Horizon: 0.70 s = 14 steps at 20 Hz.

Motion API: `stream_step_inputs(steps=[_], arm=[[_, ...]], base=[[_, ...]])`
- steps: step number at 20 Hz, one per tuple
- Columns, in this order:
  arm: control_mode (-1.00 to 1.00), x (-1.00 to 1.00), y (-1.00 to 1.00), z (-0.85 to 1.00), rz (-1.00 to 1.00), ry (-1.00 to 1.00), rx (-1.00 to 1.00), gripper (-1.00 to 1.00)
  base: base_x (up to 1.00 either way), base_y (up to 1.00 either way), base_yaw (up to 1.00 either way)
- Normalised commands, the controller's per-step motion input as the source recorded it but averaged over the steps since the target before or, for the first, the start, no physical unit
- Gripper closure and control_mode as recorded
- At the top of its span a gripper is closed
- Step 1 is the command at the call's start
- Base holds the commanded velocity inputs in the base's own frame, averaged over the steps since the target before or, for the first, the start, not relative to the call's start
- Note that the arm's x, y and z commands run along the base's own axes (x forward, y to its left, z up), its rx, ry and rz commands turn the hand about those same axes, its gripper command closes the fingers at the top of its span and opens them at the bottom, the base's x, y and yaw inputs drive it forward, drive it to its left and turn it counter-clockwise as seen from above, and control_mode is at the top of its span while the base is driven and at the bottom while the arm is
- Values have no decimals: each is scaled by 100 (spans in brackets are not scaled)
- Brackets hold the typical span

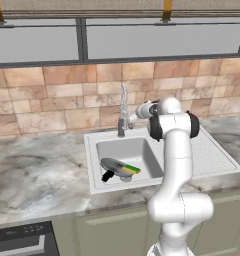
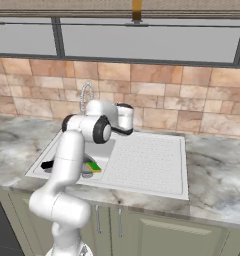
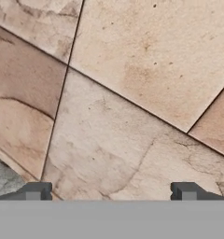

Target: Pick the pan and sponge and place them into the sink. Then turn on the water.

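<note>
The grey pan (image 1: pixel 116 167) lies tilted in the basin of the white sink (image 1: pixel 92 150), its black handle (image 1: pixel 108 175) pointing to the front left. The green and yellow sponge (image 1: pixel 132 169) rests on the pan's right rim. From the right, the sponge (image 2: pixel 94 166) and the pan handle (image 2: pixel 47 164) peek out beside my arm. My gripper (image 1: pixel 134 116) hovers just right of the chrome coil faucet (image 1: pixel 123 107), above the sink's back edge. It faces the tiled wall, open, holding nothing (image 3: pixel 111 191). No water is in view at the faucet.
The ribbed draining board (image 2: pixel 147 160) lies to the right of the basin. Marble counter (image 1: pixel 37 170) stretches to both sides. The tiled backsplash (image 3: pixel 132 93) is close in front of the hand, with a window (image 1: pixel 142 40) above it.
</note>
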Motion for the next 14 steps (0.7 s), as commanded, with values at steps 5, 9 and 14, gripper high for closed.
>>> stream_step_inputs(steps=[5,9,14], arm=[[-100,0,-96,-90,0,-2,-28,-100],[-100,-1,-100,-99,0,-3,-25,-100],[-100,-3,-100,-100,0,-4,-22,-100]], base=[[0,0,0],[0,0,0],[0,0,0]])
